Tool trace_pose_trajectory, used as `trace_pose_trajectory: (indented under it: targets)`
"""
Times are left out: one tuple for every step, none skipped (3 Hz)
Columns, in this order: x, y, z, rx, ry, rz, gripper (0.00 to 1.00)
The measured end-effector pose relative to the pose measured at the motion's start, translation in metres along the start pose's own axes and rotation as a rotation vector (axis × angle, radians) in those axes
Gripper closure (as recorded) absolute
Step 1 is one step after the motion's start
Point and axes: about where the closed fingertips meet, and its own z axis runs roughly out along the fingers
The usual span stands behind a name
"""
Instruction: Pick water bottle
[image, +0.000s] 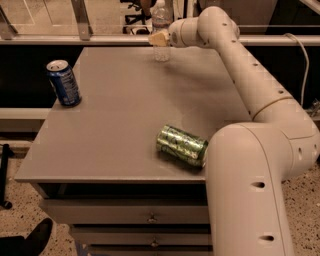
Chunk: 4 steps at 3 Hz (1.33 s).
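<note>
The water bottle (161, 15) is clear with a white cap and stands upright at the far edge of the grey table (115, 115). My gripper (159, 39) is right at the bottle's lower body, in front of it, and covers part of it. My white arm reaches to it from the right across the back of the table. The bottle's base (161, 54) shows below the gripper, resting on the tabletop.
A blue soda can (64, 83) stands upright near the table's left edge. A green soda can (181, 145) lies on its side near the front right, close to my arm's base. A rail (80, 20) runs behind the table. Drawers (150, 217) sit below.
</note>
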Motion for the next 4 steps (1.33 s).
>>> trace_pose_trajectory:
  targets:
    - [-0.002, 0.002, -0.017, -0.023, -0.019, 0.015, 0.80]
    - [-0.016, 0.028, -0.048, -0.112, -0.077, 0.032, 1.00]
    - [-0.043, 0.080, -0.094, -0.263, -0.154, 0.040, 1.00]
    - [-0.040, 0.079, -0.086, -0.256, -0.148, 0.042, 1.00]
